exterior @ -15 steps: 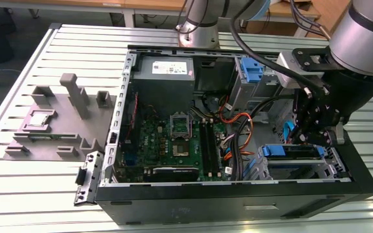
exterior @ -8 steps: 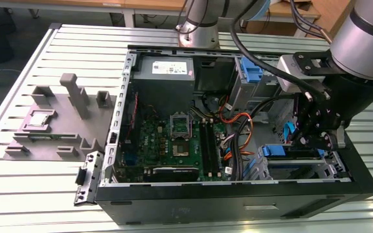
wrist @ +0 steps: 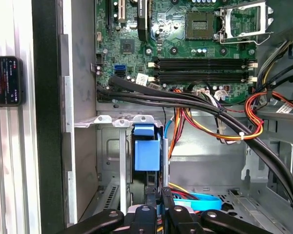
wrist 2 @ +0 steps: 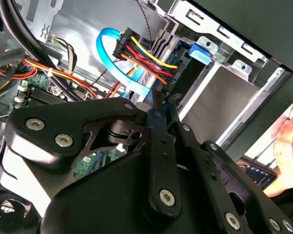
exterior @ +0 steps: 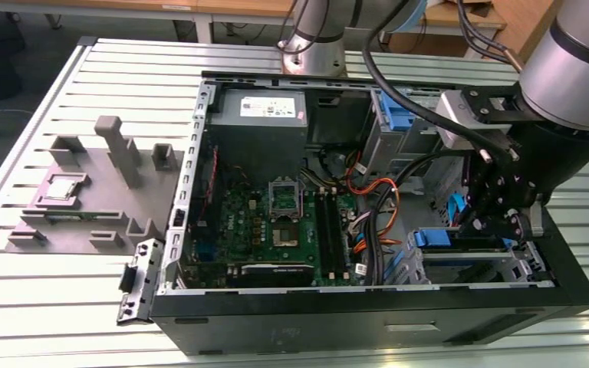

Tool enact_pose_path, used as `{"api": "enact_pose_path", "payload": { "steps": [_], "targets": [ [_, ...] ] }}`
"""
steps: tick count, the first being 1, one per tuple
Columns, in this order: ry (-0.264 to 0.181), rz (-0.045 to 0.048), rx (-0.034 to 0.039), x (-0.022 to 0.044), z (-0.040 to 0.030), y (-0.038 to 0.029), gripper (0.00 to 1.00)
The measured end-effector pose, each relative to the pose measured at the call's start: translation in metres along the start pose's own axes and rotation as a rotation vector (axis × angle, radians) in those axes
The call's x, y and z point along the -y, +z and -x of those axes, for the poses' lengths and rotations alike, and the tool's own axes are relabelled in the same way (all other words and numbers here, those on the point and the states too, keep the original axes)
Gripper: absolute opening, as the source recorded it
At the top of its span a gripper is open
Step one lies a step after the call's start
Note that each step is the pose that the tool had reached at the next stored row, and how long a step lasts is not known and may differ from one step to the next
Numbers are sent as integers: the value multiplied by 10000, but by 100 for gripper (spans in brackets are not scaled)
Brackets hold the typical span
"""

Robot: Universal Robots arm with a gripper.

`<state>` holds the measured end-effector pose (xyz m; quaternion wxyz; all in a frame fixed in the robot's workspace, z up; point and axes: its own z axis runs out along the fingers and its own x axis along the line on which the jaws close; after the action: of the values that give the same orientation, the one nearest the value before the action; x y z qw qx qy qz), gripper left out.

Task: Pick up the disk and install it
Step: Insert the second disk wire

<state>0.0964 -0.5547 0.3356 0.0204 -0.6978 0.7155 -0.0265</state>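
**Disk pinched edge-on, down inside the drive bay**

The black two-fingered gripper [wrist: 158,196] is lowered into the open black computer case [exterior: 376,322], at the corner where the grey metal drive cage [wrist: 112,146] stands. Its jaws are drawn close together. In the first wrist view they appear to be pinching the disk [wrist: 146,153], a flat silver hard drive with blue plastic rails. The disk is seen edge-on and runs straight out ahead of the fingertips into the cage. I judge it held rather than merely touched, though the contact faces themselves are hidden.

Beyond the jaws, past the cage wall, a bundle of black, orange and yellow cables [wrist: 205,109] crosses in front of the green motherboard [wrist: 185,44]. To one side of the jaws a light-blue flat cable [wrist: 200,201] lies on the bay floor.

The drive should handle as a stiff, dense and rather heavy slab. Its metal faces look slippery and its insides are sensitive to shock. The broad flat faces, gripped near the middle, give the surest hold. The thin plastic rails look likelier to flex, and they need to stay free to slide in the cage.
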Motion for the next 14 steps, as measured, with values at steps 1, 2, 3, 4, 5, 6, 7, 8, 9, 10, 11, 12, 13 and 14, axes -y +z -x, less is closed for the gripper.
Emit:
{"api": "enact_pose_path", "payload": {
  "steps": [1, 2, 3, 4, 5, 6, 7, 8, 9, 10, 11, 12, 13, 14],
  "targets": [
    [0, 0, -1, 0, 0, 3, 16],
    [0, 0, -1, 0, 0, 7, 16],
    [-1, 0, -1, -1, 0, 10, 16],
    [-6, 0, -3, -1, 0, 13, 16],
    [-18, 0, -2, -1, 0, 17, 16],
    [-32, 0, -2, -1, 0, 19, 16],
    [-41, 0, -1, -1, 0, 20, 16],
    [-41, 0, 0, -1, 0, 21, 16],
    [-42, -1, 2, -1, 0, 22, 16],
    [-42, -1, 3, -1, 0, 21, 16],
    [-42, -1, 5, -1, 0, 20, 16],
    [-42, 0, 6, -1, 0, 19, 16],
    [-42, -2, 6, -1, 0, 18, 16],
    [-42, -5, 5, -1, 0, 16, 16]
  ]
}}
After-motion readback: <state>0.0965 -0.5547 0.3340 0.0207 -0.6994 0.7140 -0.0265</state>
